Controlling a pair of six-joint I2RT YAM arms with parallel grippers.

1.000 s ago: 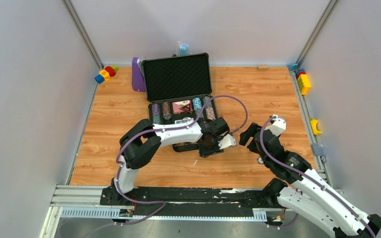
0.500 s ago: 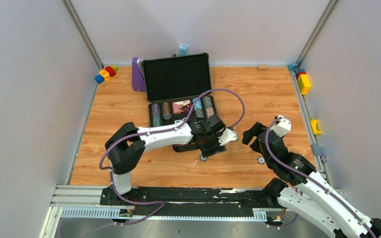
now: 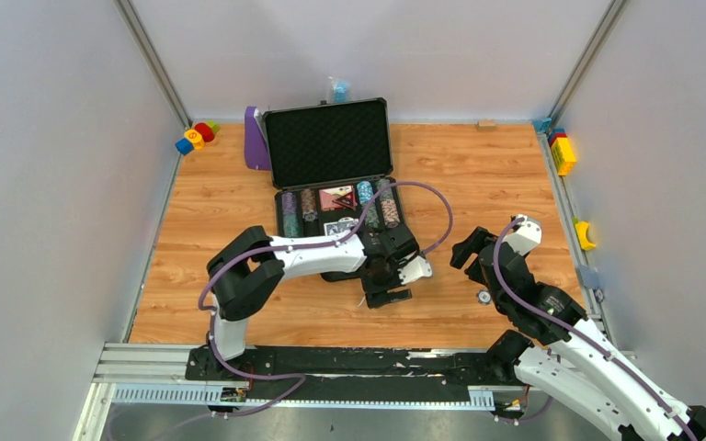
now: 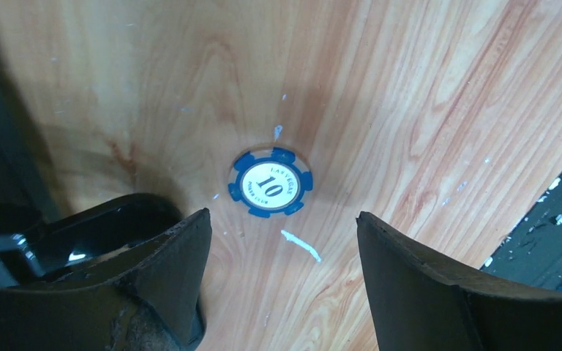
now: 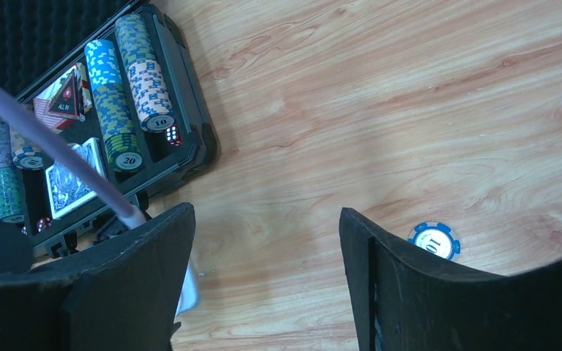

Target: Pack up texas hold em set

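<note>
The dark grey briefcase (image 3: 329, 138) lies open at the back middle. Its tray (image 5: 203, 139) holds rows of striped poker chips (image 5: 143, 73) and card decks (image 5: 69, 181). My left gripper (image 4: 282, 216) hovers open just in front of the case, seen from above as the left gripper (image 3: 388, 294). A blue "10" chip (image 4: 271, 183) lies flat on the wood just beyond its fingertips. My right gripper (image 5: 266, 212) is open and empty over bare wood to the right of the case. A second blue chip (image 5: 434, 240) lies beside its right finger, seen from above as a chip (image 3: 483, 296).
A purple stand (image 3: 256, 138) leans at the case's left side. Coloured toy blocks (image 3: 196, 136) sit in the back left corner, and more blocks (image 3: 563, 153) lie along the right rail. The left arm's purple cable (image 3: 432, 197) arcs over the tray.
My left gripper's jaws have spread much wider, and it has shifted slightly toward the near side. The right arm has drifted slightly right.
</note>
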